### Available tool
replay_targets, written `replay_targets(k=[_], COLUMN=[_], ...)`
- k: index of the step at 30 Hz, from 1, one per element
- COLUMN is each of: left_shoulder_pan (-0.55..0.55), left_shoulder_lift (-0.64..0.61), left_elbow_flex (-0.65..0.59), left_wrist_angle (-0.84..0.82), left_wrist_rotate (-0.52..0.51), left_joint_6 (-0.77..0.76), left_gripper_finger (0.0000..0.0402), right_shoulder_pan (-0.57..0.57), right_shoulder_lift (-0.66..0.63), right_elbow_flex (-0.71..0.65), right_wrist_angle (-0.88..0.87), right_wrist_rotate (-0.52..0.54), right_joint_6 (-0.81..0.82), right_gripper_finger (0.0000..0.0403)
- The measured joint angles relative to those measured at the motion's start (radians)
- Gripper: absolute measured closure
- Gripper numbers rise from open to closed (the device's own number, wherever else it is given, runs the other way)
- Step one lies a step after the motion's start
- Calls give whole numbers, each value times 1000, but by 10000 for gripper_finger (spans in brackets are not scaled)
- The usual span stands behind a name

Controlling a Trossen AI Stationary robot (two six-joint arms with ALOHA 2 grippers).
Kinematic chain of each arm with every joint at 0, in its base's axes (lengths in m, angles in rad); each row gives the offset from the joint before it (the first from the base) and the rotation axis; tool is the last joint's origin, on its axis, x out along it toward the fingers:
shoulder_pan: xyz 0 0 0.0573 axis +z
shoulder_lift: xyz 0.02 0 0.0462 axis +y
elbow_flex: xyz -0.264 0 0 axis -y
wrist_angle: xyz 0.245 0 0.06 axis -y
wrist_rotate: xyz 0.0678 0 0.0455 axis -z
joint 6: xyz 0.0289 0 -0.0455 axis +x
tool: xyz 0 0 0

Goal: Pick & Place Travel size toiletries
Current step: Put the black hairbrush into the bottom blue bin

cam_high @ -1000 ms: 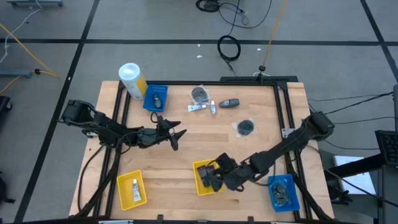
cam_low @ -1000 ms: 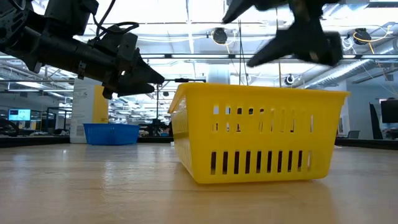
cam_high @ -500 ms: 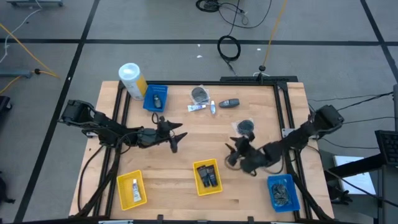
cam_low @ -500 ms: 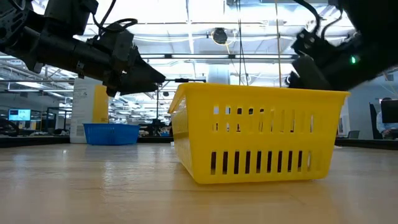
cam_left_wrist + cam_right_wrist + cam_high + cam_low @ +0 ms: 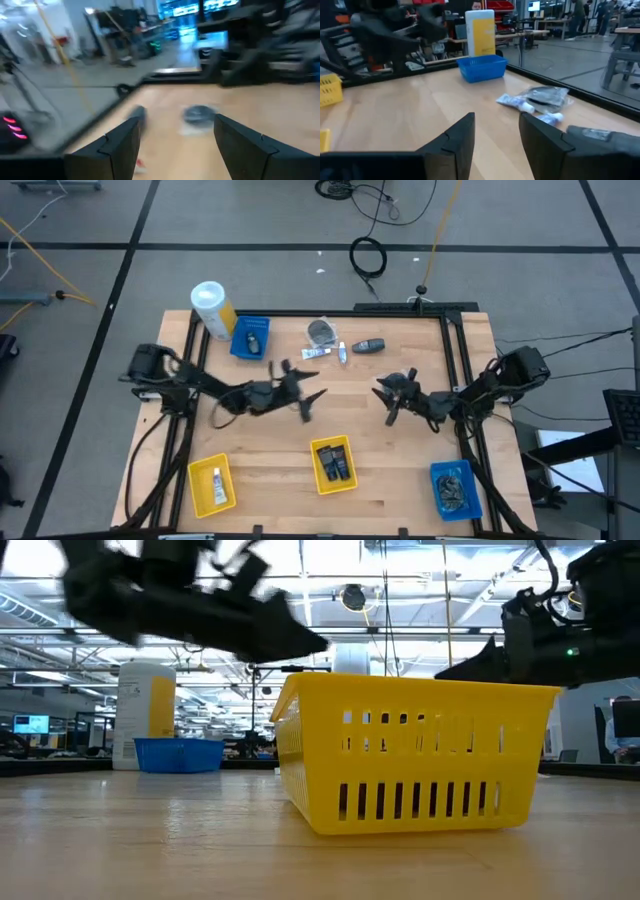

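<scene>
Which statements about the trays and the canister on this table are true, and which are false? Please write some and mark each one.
1. The left yellow tray holds a white tube. True.
2. The blue tray beside the canister is empty. False: a dark bottle lies in it.
3. The middle yellow tray holds something dark. True.
4. The canister lies on its side. False: it stands upright at the table's far left corner.
5. The other blue tray, at the near right corner, holds white tubes. False: it holds grey packets.
</scene>
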Motion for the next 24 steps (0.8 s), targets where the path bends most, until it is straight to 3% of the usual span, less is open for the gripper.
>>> replay_targets(k=[3, 5, 9, 11, 14, 17, 24], left_shoulder_pan=[91, 166, 302, 357, 427, 479, 545], left_shoulder_lift=[52, 54, 94, 122, 163, 214, 275], left_elbow_flex=[161, 279, 524, 616, 681, 696, 710], left_wrist_angle=[-190, -493, -1036, -1171, -1241, -1209, -1176], left_wrist_rotate=[-66, -72, 35, 105, 247, 369, 389], left_joint_6=[4, -62, -157, -158, -99, -58, -78], left_gripper_finger=[156, 156, 156, 155, 155, 147, 76], right_shoulder_pan=[-12, -12, -12, -12, -9, -2, -1], right_shoulder_lift=[3, 4, 6, 7, 7, 7, 7], right_elbow_flex=[17, 10, 12, 13, 13, 12, 13], right_wrist_angle=[-26, -32, -57, -71, -84, -112, -172], right_wrist_rotate=[-4, 1, -2, -3, -4, -31, -106], right_joint_6=[-11, -20, -23, -18, -5, 34, 123], right_gripper_finger=[259, 258, 258, 259, 259, 259, 261])
